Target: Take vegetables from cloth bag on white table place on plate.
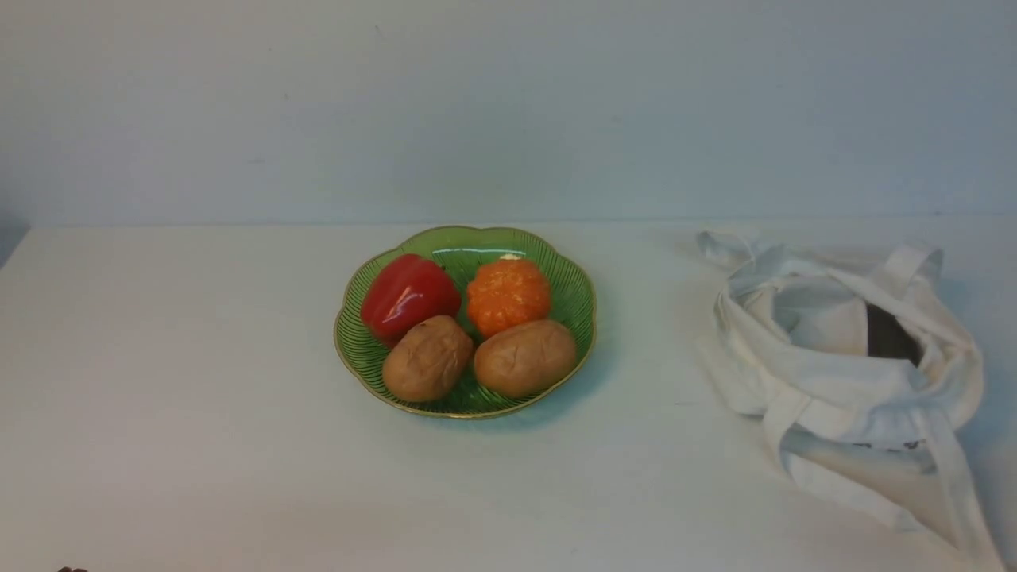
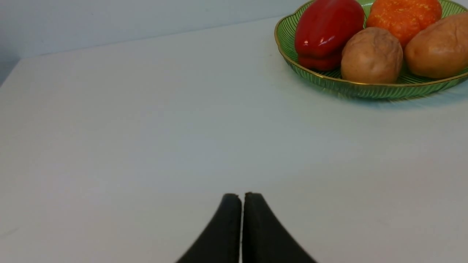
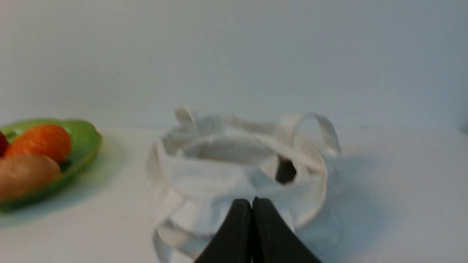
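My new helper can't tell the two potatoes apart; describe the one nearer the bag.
Find the green plate on the white table. The potato lies directly before the orange pumpkin; its neighbour touches the red pepper.

Open tabletop (image 1: 199, 357) left of plate (image 1: 465, 415), bare to far edge; bare strip on plate's near side too. Right of plate: clear gap, then slumped cloth bag (image 1: 842, 389). Bag straps (image 1: 850, 492) sprawl toward near side, blocking low pass there. Wall (image 1: 508, 111) behind plate limits reach beyond table's far edge.
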Controlling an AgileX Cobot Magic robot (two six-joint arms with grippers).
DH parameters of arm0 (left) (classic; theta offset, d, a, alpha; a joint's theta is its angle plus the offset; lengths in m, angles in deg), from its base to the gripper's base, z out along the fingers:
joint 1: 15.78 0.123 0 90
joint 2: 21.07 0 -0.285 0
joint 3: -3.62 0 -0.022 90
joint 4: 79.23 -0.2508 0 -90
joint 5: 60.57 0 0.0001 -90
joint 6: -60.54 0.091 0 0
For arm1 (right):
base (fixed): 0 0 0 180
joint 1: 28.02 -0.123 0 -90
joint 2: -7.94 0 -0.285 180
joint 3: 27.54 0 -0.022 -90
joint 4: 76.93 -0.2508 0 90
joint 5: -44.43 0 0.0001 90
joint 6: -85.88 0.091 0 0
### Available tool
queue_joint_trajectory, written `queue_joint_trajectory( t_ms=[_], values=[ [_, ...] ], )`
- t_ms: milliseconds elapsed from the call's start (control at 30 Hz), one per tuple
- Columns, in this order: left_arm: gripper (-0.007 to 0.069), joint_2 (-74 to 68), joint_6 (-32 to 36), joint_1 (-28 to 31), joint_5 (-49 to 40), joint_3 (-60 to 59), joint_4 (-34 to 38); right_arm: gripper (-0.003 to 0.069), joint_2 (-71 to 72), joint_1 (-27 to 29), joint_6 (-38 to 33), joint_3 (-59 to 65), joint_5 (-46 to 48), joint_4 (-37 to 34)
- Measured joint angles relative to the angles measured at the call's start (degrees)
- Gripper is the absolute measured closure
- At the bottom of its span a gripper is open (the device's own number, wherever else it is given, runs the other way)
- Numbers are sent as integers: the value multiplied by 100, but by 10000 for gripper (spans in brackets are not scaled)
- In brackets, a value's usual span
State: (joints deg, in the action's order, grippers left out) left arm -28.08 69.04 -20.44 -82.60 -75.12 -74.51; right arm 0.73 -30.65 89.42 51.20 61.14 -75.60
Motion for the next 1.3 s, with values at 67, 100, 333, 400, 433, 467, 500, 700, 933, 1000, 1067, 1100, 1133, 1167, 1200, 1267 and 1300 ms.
queue_joint_trajectory(
  t_ms=[67,100,333,400,433,467,500,700,933,1000,1067,1100,1133,1167,1200,1267,1300],
  values=[
    [633,0,0,0,0,0,0,673,6,76,0,1,347,12],
    [633,0,0,0,0,0,0,673,6,90,-7,-4,405,40],
    [633,0,0,0,0,0,0,673,6,97,-11,-13,476,100],
    [633,0,0,0,0,0,0,673,6,97,-11,-13,476,100],
    [633,0,0,0,0,0,0,673,6,97,-11,-13,476,100],
    [633,0,0,0,0,0,0,673,6,97,-11,-13,476,100],
    [633,0,0,0,0,0,0,673,6,97,-11,-13,476,100],
    [633,0,0,0,0,0,0,673,6,97,-11,-13,476,100],
    [633,0,0,0,0,0,0,673,6,97,-11,-13,476,100],
    [633,0,0,0,0,0,0,673,6,97,-11,-13,476,100],
    [633,0,0,0,0,0,0,673,6,97,-11,-13,476,100],
    [633,0,0,0,0,0,0,673,6,97,-11,-13,476,100],
    [633,0,0,0,0,0,0,673,6,97,-11,-13,476,100],
    [633,0,0,0,0,0,0,673,6,97,-11,-13,476,100],
    [633,0,0,0,0,0,0,673,6,97,-11,-13,476,100],
    [633,0,0,0,0,0,0,673,6,97,-11,-13,476,102],
    [633,0,0,0,0,0,0,673,6,97,-11,-13,476,102]
  ],
)
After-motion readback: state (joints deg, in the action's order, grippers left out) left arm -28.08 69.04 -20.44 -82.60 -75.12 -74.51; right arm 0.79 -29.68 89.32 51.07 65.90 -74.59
